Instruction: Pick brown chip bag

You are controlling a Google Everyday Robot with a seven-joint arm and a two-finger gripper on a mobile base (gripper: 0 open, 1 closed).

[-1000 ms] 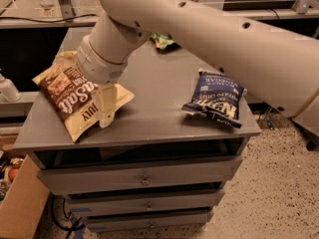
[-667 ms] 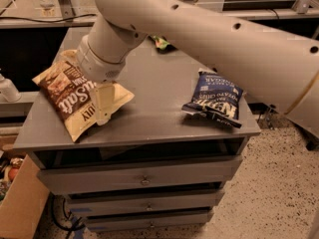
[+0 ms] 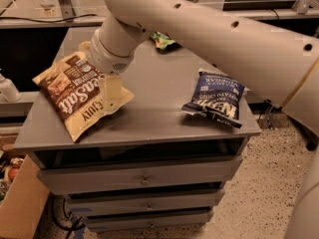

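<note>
**Arm shifted, bag unmoved: gripper down on the brown chip bag**

Since a second ago the long pale arm (image 3: 209,39) has swung slightly across the top of the view. All three bags lie where they did.

Brown chip bag (image 3: 75,96): on the left part of the grey worktop (image 3: 159,113), lying flat and turned on the diagonal. White "Sea Salt" lettering faces up. Its left corner pokes past the worktop's left edge, and its lower corner is near the front edge.

Gripper (image 3: 110,97): low over the bag's right half, below the round wrist, and it seems to touch the bag's tan right corner. Jaws: spread, not pinching the bag; cannot tell from this angle how wide.

Blue chip bag (image 3: 215,99): right part of the worktop, well apart from the brown one, face up, near the front right corner.

Green bag (image 3: 162,40): small, toward the back of the worktop, partly hidden behind the arm.

Under the worktop: a stack of grey drawers (image 3: 144,176), each with a small knob at the centre.

Surroundings: a brown cardboard box (image 3: 20,208) stands on the ground at the lower left beside the drawers. Speckled floor (image 3: 269,193) is to the right. The arm's far end fills the right edge of the view.
</note>
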